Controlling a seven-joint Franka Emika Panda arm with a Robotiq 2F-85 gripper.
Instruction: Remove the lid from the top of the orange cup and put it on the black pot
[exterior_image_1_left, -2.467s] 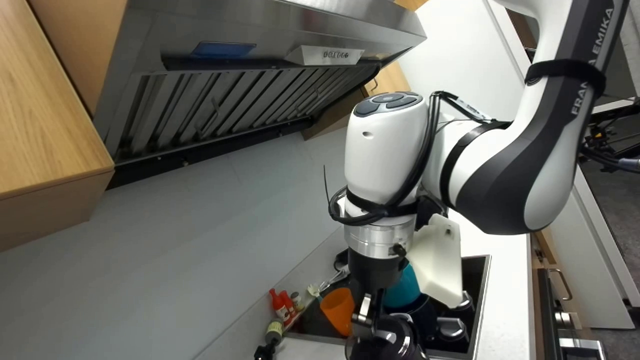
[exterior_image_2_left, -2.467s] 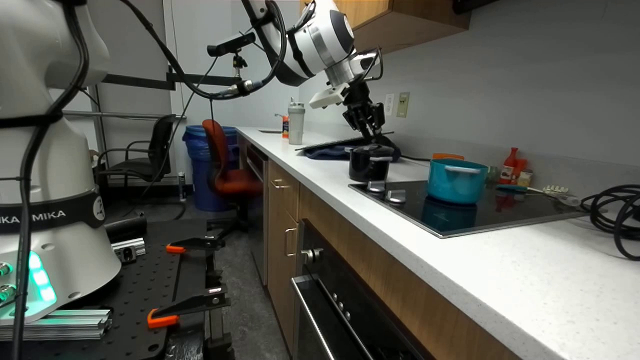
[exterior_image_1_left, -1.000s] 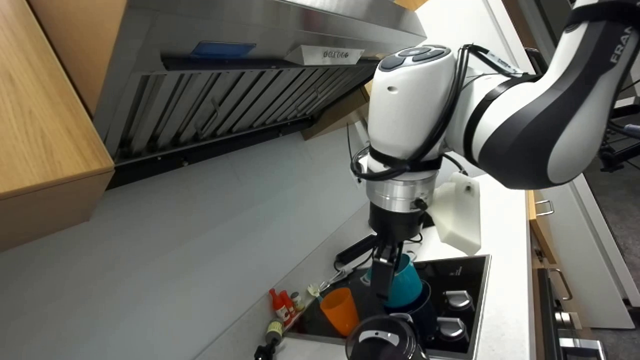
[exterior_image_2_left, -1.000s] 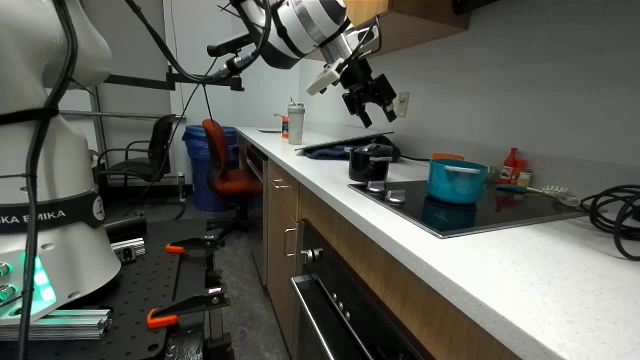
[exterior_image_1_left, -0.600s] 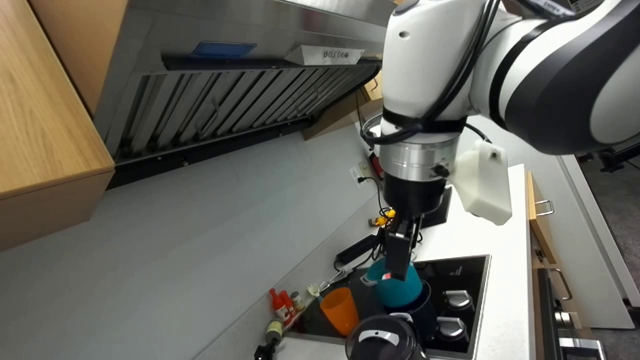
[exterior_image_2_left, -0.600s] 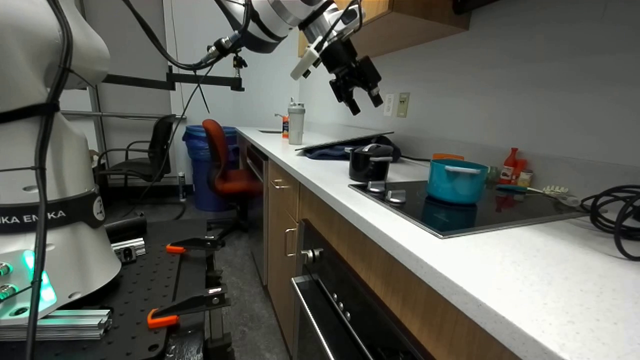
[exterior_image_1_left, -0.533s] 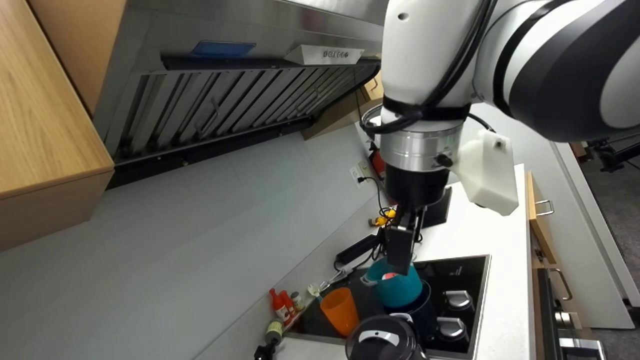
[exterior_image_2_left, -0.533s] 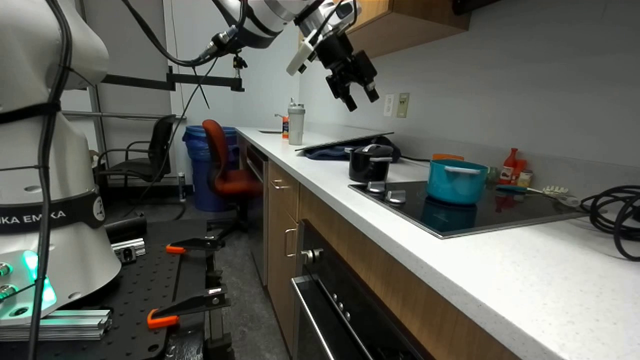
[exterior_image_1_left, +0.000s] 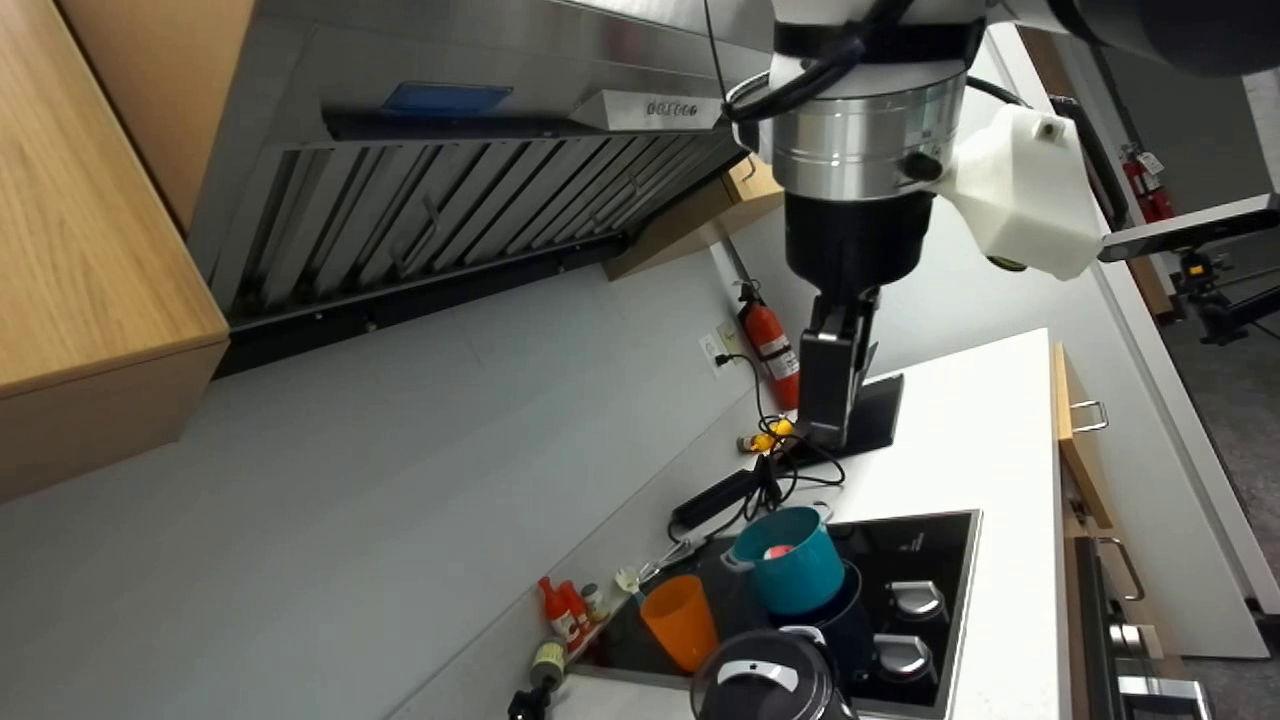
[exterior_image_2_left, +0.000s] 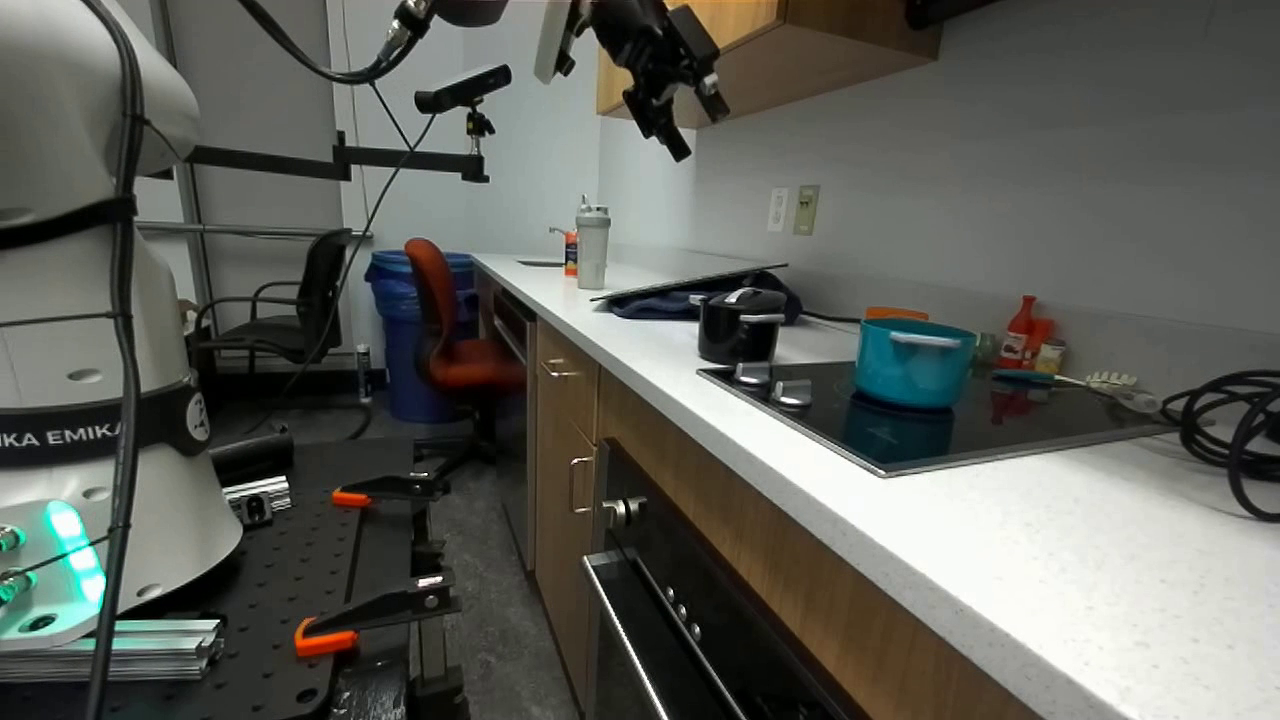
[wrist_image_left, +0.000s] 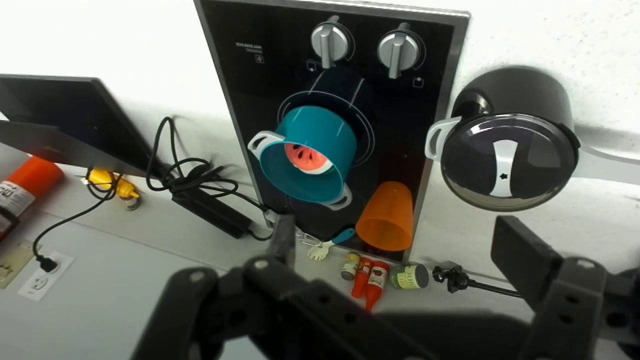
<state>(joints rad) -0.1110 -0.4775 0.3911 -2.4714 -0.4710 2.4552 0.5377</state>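
Note:
The lid (wrist_image_left: 532, 155), round, dark and see-through with a white handle, rests on top of the black pot (wrist_image_left: 522, 92) in the wrist view. Both exterior views show the lid (exterior_image_1_left: 735, 690) (exterior_image_2_left: 755, 297) there as well. The orange cup (wrist_image_left: 392, 200) stands uncovered on the cooktop's corner; in an exterior view the teal pot hides most of the cup (exterior_image_2_left: 897, 313). High above the counter, apart from everything, is my gripper (exterior_image_2_left: 698, 132). Wide-spread fingers (wrist_image_left: 525, 260) with nothing between them belong to the gripper (wrist_image_left: 397, 222) in the wrist view.
A teal pot (wrist_image_left: 320, 122) with a watermelon piece inside stands on the cooktop (wrist_image_left: 240, 30). Red bottles (wrist_image_left: 377, 275), a green jar (wrist_image_left: 407, 276) and a tangled cable (wrist_image_left: 195, 172) lie along the wall. Overhead are a range hood (exterior_image_1_left: 500, 190) and a wooden cabinet (exterior_image_2_left: 800, 70).
My gripper was down at the lid's handle and has risen well clear, moving up and away from the black pot, fingers apart. The lid, pots and cup have kept their places.

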